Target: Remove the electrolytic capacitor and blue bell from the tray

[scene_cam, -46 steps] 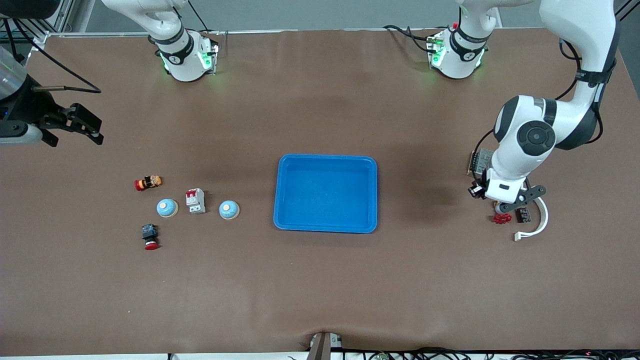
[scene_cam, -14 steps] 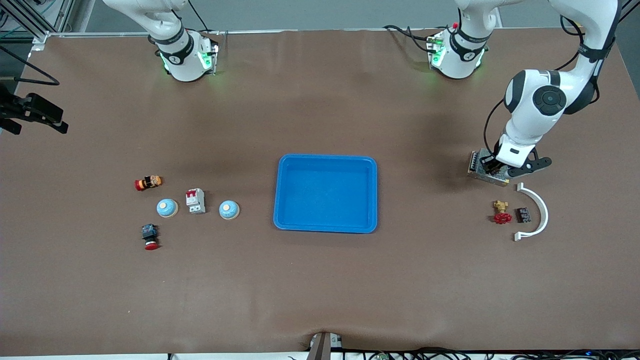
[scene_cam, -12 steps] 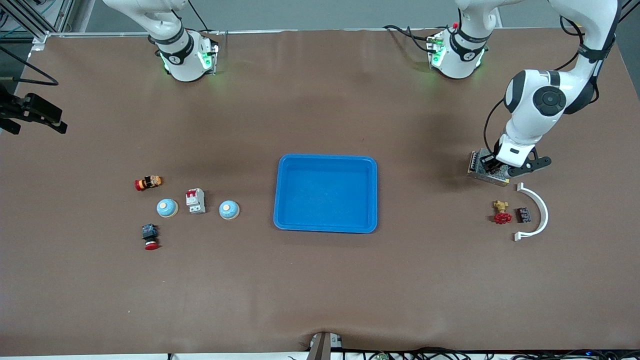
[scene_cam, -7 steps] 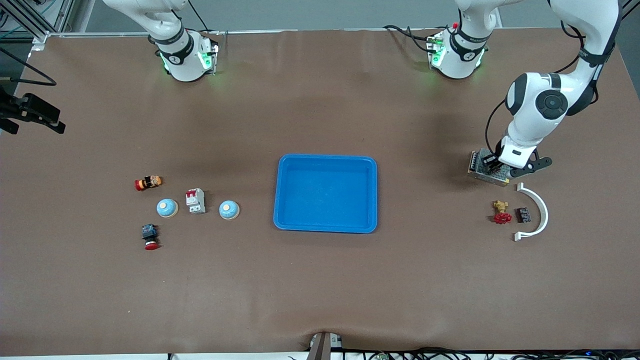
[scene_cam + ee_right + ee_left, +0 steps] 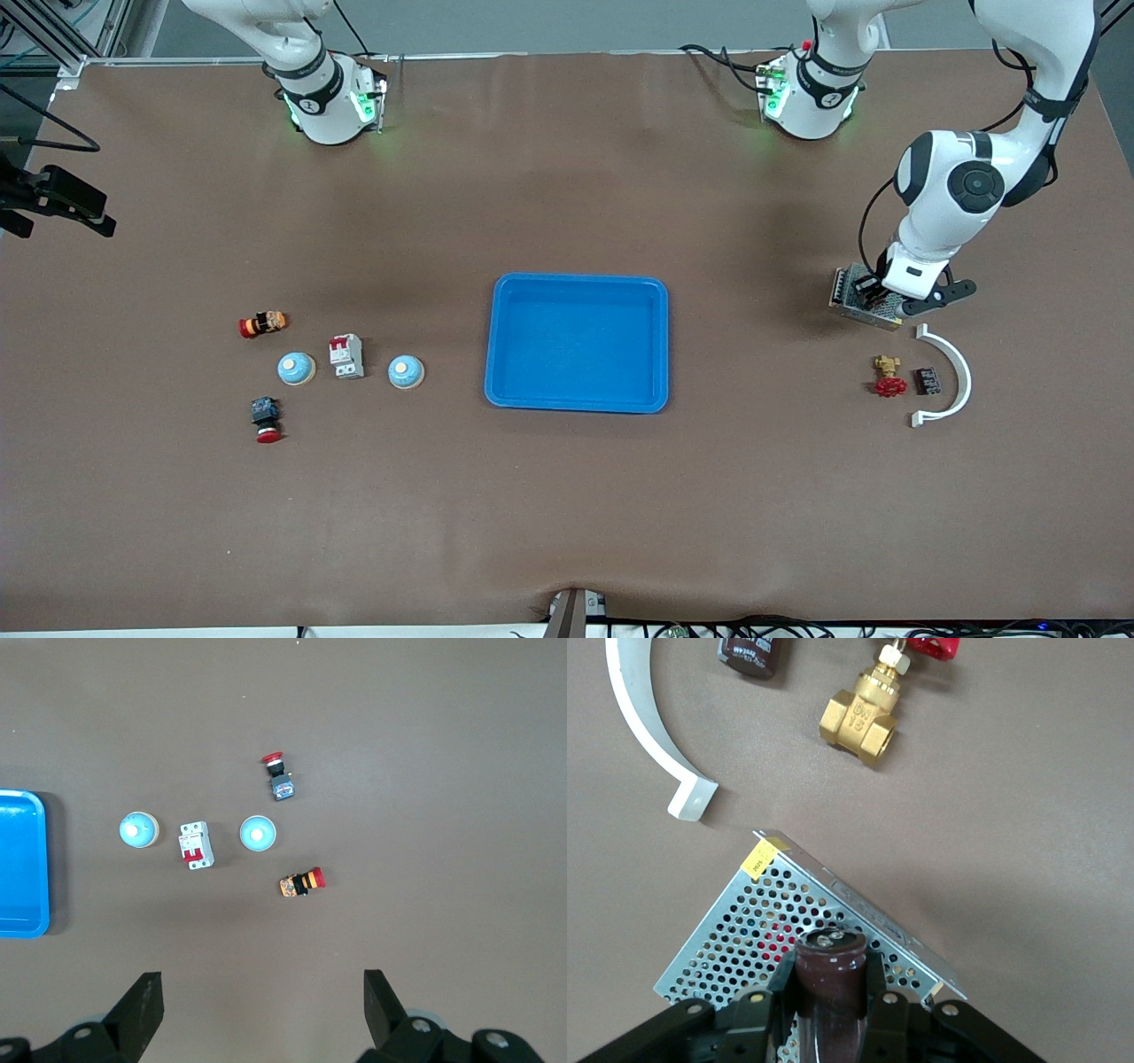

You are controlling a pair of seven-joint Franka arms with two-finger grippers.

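At the right edge of the front view, the left gripper (image 5: 889, 299) is seen over a perforated metal box (image 5: 852, 292), its fingers (image 5: 877, 1001) closed narrowly on one dark brown capacitor (image 5: 830, 979), which is held upright above the box's mesh top in the left wrist view. Below the box in the front view, three loose parts are counted: one brass valve (image 5: 887, 376) with a red handwheel, one small dark component (image 5: 928, 381) beside it, and one white curved bracket (image 5: 951, 375) curving around that component's outer side. One blue tray (image 5: 577, 342) is seen at the centre of the front view. At the centre left of the front view, five small things are grouped: two blue bells (image 5: 296, 369) (image 5: 406, 372), one white circuit breaker (image 5: 346, 356) between them, one orange-and-red push button (image 5: 261, 324) above the first bell, and one red-capped button (image 5: 266, 419) below it. The right gripper (image 5: 55, 202) is seen at the upper left edge of the front view, with its fingers (image 5: 137, 1017) spread wide and nothing held; the right arm waits there. Both bells rest on the table, apart from the tray.
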